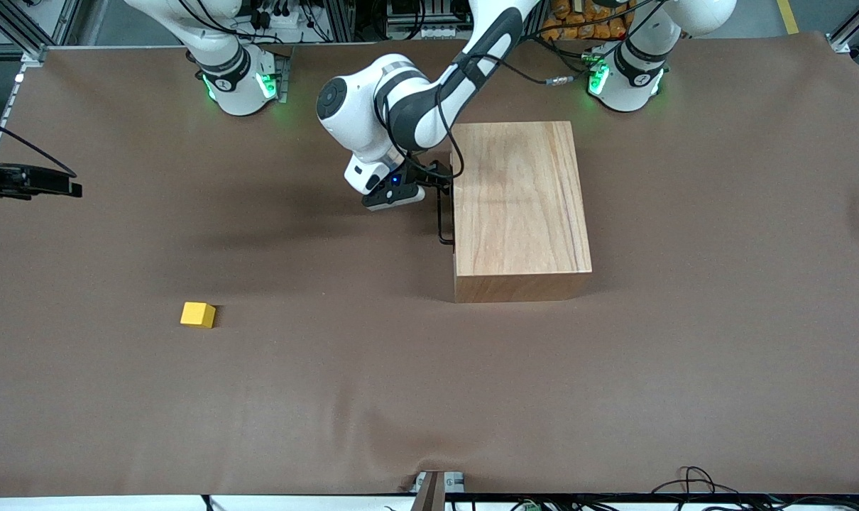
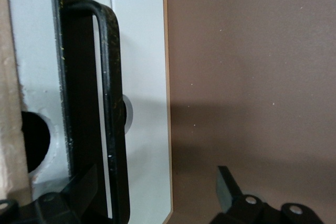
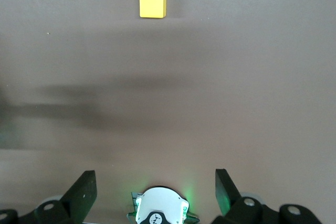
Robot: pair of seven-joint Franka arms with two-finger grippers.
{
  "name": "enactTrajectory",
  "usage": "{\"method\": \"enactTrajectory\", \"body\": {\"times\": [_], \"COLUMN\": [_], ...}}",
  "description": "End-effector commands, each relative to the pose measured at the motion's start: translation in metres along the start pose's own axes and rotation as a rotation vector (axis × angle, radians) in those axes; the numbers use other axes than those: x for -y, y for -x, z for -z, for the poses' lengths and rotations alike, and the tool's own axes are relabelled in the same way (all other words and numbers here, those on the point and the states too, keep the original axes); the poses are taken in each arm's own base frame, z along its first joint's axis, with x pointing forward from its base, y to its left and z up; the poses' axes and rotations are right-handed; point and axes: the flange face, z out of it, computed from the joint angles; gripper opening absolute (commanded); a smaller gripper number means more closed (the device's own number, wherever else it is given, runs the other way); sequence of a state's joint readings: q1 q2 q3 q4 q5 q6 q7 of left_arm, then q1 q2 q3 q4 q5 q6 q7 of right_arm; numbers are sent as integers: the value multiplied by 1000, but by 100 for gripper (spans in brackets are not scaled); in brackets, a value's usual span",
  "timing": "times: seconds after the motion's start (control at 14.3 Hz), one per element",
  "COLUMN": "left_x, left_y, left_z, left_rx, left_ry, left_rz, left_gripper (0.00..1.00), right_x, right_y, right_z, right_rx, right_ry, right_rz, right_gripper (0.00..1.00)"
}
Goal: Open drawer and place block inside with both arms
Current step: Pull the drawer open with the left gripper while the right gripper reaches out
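Note:
The drawer's pale front panel [image 2: 142, 66] sits flush in the light-wood box [image 1: 518, 206], on the side that faces the right arm's end of the table. My left gripper [image 1: 438, 183] [image 2: 155, 177] is at the thin black bar handle [image 1: 441, 216] [image 2: 111, 103], open, with the bar between its fingers near one of them. The yellow block [image 1: 198, 314] [image 3: 152, 4] lies on the brown cloth toward the right arm's end, nearer to the front camera than the box. My right gripper [image 3: 155, 174] hangs high over the table, open and holding nothing.
A brown cloth [image 1: 429, 397] covers the whole table. The two green-lit arm bases [image 1: 239, 84] [image 1: 625, 77] stand along its farthest edge. Cables lie at the front edge [image 1: 692, 482]. The left arm's white elbow [image 1: 373, 106] hangs over the cloth beside the box.

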State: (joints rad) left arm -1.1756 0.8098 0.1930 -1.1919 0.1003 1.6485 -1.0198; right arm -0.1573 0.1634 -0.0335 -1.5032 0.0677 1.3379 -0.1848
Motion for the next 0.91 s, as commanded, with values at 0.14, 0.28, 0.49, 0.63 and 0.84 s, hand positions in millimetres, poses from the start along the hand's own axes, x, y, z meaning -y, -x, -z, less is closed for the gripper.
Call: {"method": "enactTrajectory", "body": {"times": [0.14, 0.28, 0.49, 0.63, 0.84], "left_x": [-13, -18, -21, -23, -32], "left_y": [-9, -10, -13, -16, -10], "left_z": [-10, -16, -11, -1, 11], "left_rx": [-54, -65, -87, -112, -134], "left_ry": [17, 30, 70, 115, 178], "left_rz": [-27, -30, -21, -15, -29], "left_gripper": [100, 100, 100, 100, 100], "right_x": [1, -1, -1, -2, -4], "right_y": [5, 6, 6, 2, 1], "right_z": [5, 2, 1, -3, -4], "right_rx": [24, 44, 50, 62, 68], "right_ry": [13, 29, 42, 51, 46], "right_rz": [12, 8, 8, 19, 147], "right_gripper": [100, 100, 100, 100, 100]}}
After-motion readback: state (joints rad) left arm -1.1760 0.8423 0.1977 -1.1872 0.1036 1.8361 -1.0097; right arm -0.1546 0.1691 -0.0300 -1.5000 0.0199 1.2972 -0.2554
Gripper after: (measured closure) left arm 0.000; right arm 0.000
